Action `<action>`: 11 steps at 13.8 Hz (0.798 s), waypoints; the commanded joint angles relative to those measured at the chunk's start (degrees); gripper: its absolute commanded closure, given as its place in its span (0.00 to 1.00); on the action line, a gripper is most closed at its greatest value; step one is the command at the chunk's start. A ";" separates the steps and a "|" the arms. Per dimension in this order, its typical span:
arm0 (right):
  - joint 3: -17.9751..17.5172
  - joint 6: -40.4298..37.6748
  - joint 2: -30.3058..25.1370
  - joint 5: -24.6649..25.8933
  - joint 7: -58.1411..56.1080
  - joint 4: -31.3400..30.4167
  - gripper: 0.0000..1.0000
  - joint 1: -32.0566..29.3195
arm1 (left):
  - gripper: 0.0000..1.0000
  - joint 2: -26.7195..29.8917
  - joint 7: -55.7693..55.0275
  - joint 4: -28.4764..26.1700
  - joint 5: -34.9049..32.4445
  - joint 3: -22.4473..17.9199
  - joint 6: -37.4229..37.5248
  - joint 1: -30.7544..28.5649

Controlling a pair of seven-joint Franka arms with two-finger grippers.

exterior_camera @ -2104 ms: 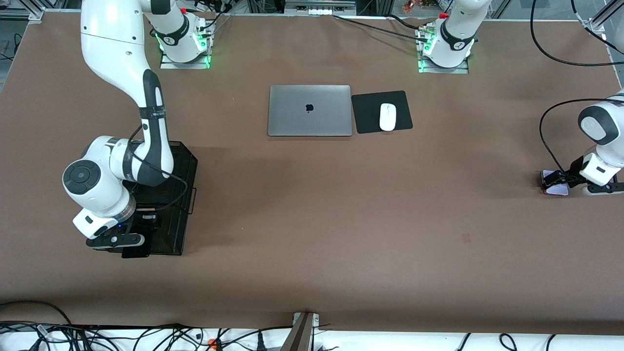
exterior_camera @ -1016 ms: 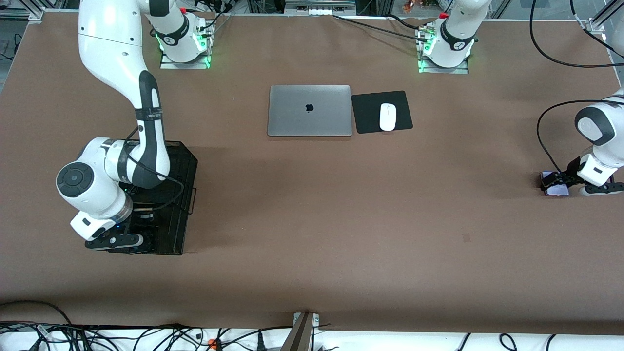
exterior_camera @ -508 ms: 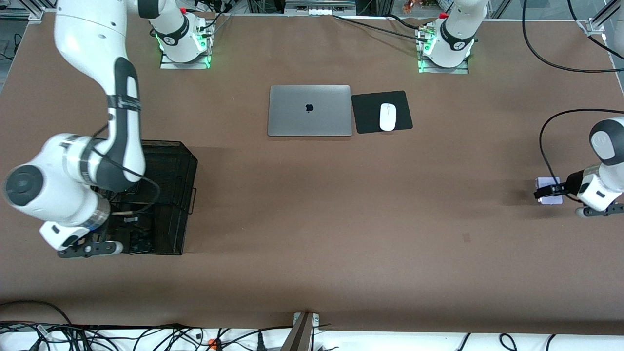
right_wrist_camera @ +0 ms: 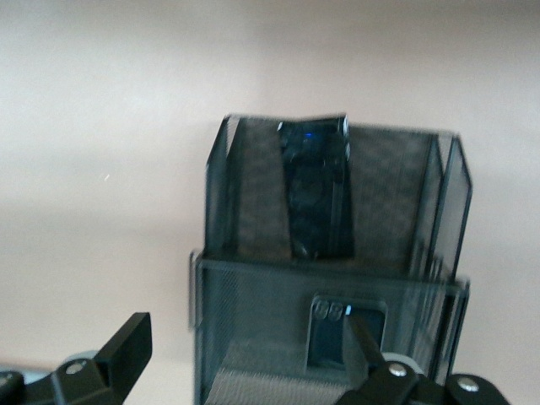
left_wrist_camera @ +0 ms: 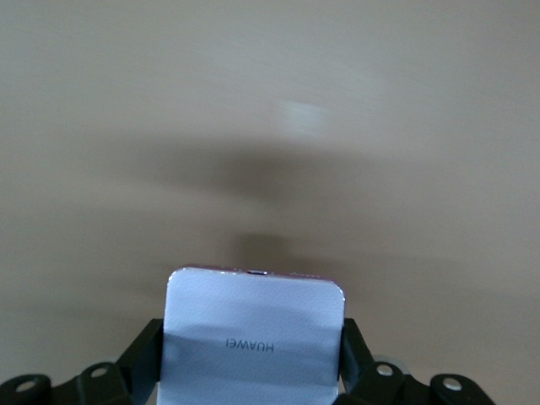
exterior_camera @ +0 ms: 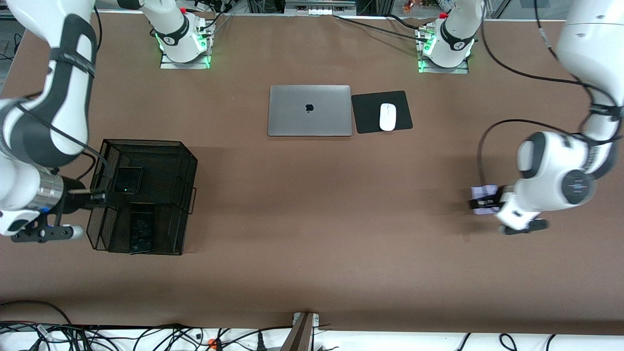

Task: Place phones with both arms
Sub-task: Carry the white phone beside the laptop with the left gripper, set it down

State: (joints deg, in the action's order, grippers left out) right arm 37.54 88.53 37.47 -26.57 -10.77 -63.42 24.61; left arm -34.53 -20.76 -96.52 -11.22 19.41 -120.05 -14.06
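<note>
Currently left gripper (exterior_camera: 480, 204) at frame right grasps the lavender-white phone (left_wrist_camera: 253, 337) above the table (exterior_camera: 317, 219); right gripper (right_wrist_camera: 245, 371), released, hangs beside the mesh basket (exterior_camera: 187, 165) holding two black phones (exterior_camera: 127, 179).

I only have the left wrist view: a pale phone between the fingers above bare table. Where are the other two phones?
Observer: Both lie in the black mesh basket at the right arm's end, the small black phone farther from the front camera than the long black phone.
Operator: And the right gripper?
Observer: The right gripper is open, empty, by the basket's rim.
Operator: Where's mine?
Observer: The left gripper holds the lavender phone toward the left arm's end.
</note>
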 commanded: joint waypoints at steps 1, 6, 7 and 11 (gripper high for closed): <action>0.07 -3.10 -2.48 1.86 1.72 -0.30 0.00 0.26 | 1.00 -1.41 -9.35 2.20 0.58 -1.21 1.48 8.06; 0.07 -2.66 -2.92 3.19 3.12 -0.74 0.00 2.72 | 1.00 -7.11 -27.64 9.40 1.19 -1.22 1.57 22.73; -0.01 -2.57 -2.92 3.19 3.91 -0.74 0.00 2.98 | 1.00 -8.87 -30.37 11.77 1.28 -1.30 1.49 25.63; 0.07 -2.57 -2.92 3.28 6.29 -0.74 0.00 4.39 | 1.00 -15.81 -35.49 20.39 1.37 -1.57 1.40 34.08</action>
State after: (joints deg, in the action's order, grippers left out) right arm 37.55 86.14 35.50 -24.20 -5.76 -63.59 28.50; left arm -45.94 -55.89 -82.87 -11.16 18.95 -120.06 17.07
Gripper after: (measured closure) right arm 0.000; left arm 0.145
